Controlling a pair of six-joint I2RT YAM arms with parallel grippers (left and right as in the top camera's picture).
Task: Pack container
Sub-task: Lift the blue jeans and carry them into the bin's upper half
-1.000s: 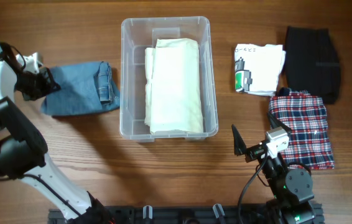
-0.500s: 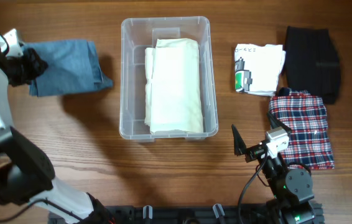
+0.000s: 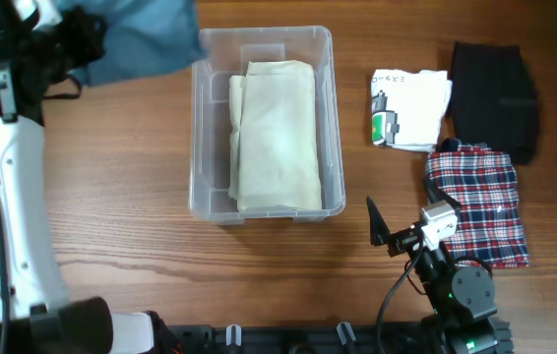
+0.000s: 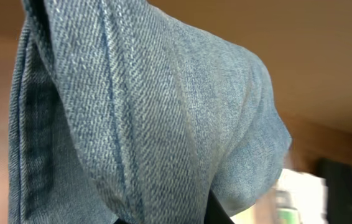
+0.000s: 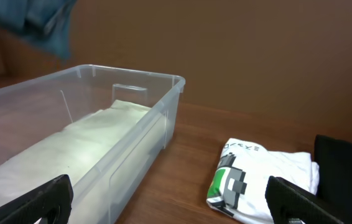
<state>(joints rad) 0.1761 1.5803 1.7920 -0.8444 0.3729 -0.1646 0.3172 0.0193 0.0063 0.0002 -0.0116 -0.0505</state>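
The left tool (image 3: 80, 46) is clamped shut on a folded piece of blue denim (image 3: 146, 34), holding it up in the air beside the far left corner of the container (image 3: 196, 128). That clear container sits mid-counter (image 3: 111, 236) with a folded cream cloth (image 3: 277, 133) lying inside. The right tool (image 3: 404, 234) hovers well above the counter near the front edge, jaws spread wide and holding nothing. Beyond it lie a plaid garment (image 3: 480, 202), a white printed tee (image 3: 408, 108) and a black garment (image 3: 495, 98).
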